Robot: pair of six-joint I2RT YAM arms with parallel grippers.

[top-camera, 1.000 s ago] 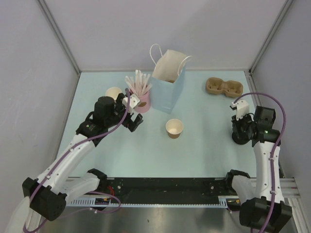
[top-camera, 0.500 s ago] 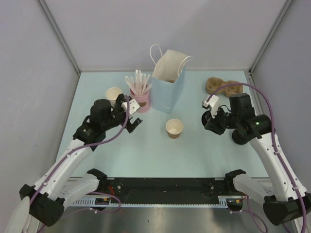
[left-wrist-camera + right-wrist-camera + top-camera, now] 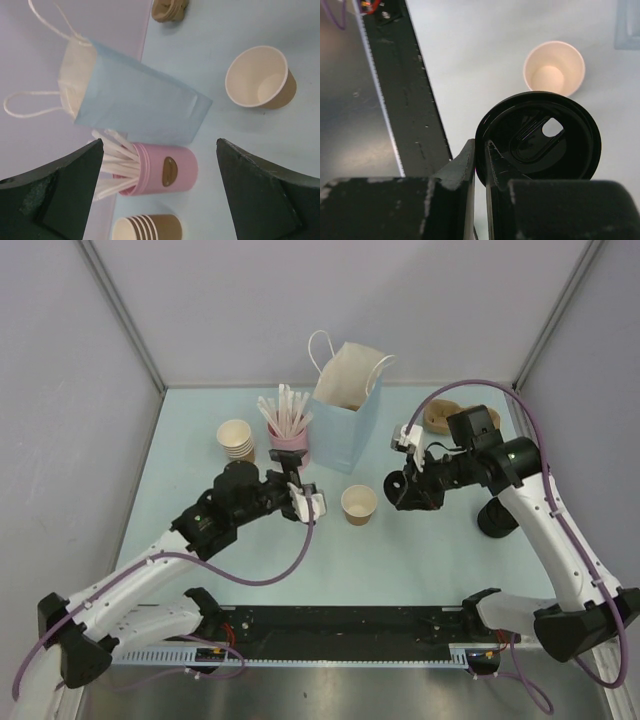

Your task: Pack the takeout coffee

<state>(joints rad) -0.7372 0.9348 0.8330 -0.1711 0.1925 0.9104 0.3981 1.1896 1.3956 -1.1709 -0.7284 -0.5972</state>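
Evidently in 2 parts for now: small kraft-brown paper cup (image 3: 359, 504), open and lidless, upright near the middle of the pale blue desk (image 3: 420, 560); round black plastic lid (image 3: 537, 135) off the desk, just right of that cup in the top view, pinched by its rim in the right jaws, nearly pressed together on the thin plastic. Left jaws spread wide, gripping nothing, just left of the cup and apart from it.

Likely very light, both parts; cup wall thin and soft enough to dent or go oval under a hard squeeze; inside pale and apparently dry, so prone to slide or tip at a nudge; best taken across the wall below the rolled rim, gently, or steadied there while pressing the lid on. Lid stiffer but smooth and slippery; best held at the rim as now, and levelled before seating.

Count:
- 1 lidless brown cup
- 1 black lid in the grip
- 1 tall light-blue paper bag (image 3: 350, 410) with white cord handles, upright at the back
- 1 pink cup (image 3: 290, 445) of white straws, too crowded for a sure count
- 1 stack of tan paper cups (image 3: 237, 440), 4 or 5 rims in the left wrist view
- 1 brown moulded cup carrier (image 3: 437, 416), partly hidden by the right arm
- 1 dark round item (image 3: 497, 518) at the right of the desk, unidentifiable
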